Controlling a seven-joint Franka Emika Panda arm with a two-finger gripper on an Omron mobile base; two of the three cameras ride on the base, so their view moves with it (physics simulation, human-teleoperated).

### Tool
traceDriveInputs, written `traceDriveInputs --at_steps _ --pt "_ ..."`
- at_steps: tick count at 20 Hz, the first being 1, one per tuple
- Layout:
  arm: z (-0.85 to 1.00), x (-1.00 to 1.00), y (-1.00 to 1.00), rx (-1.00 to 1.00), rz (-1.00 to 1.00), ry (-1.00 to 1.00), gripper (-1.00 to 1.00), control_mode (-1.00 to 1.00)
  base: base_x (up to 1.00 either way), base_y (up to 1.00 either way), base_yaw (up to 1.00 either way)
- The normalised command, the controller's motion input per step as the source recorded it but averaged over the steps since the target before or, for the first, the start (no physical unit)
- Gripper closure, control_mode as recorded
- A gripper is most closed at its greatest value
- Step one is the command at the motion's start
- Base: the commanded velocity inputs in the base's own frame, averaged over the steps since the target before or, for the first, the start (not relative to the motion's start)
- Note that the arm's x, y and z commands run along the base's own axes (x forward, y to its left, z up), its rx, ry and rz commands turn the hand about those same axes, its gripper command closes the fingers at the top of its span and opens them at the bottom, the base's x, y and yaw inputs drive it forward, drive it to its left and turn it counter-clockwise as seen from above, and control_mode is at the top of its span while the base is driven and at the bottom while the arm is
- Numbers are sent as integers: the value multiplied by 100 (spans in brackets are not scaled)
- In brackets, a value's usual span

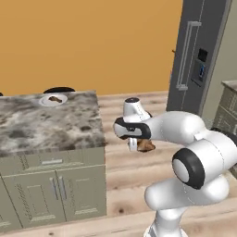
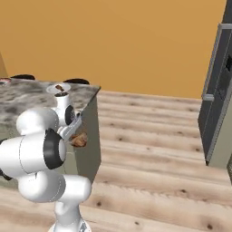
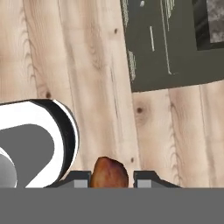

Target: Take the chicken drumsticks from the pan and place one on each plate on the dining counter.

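Clamped in the tool [image 3: 109,180], a drumstick [image 3: 109,174] hangs over the floor beside the counter [image 1: 46,125], so carrying is underway; next it likely needs lifting toward an unfilled plate.

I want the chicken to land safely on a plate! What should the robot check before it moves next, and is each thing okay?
1. Drumstick held between the fingers: ok.
2. Held drumstick clear of the wood floor: ok.
3. White plate on the dining counter already has its drumstick: ok.
4. Second plate, at the counter's far edge, free for this one: cannot tell, mostly cut off.
5. Gripper above the counter: not ok, it hangs beside it over the floor.
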Motion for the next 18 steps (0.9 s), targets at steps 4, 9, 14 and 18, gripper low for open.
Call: traceDriveInputs --at_steps 4,9,14,18 --pt "0 0 0 0 0 0 100 100 7 97 7" --pt "0 0 0 0 0 0 100 100 15 96 4" --pt "0 0 0 0 0 0 100 100 31 100 1" --pt "0 0 0 0 0 0 100 100 30 100 0"
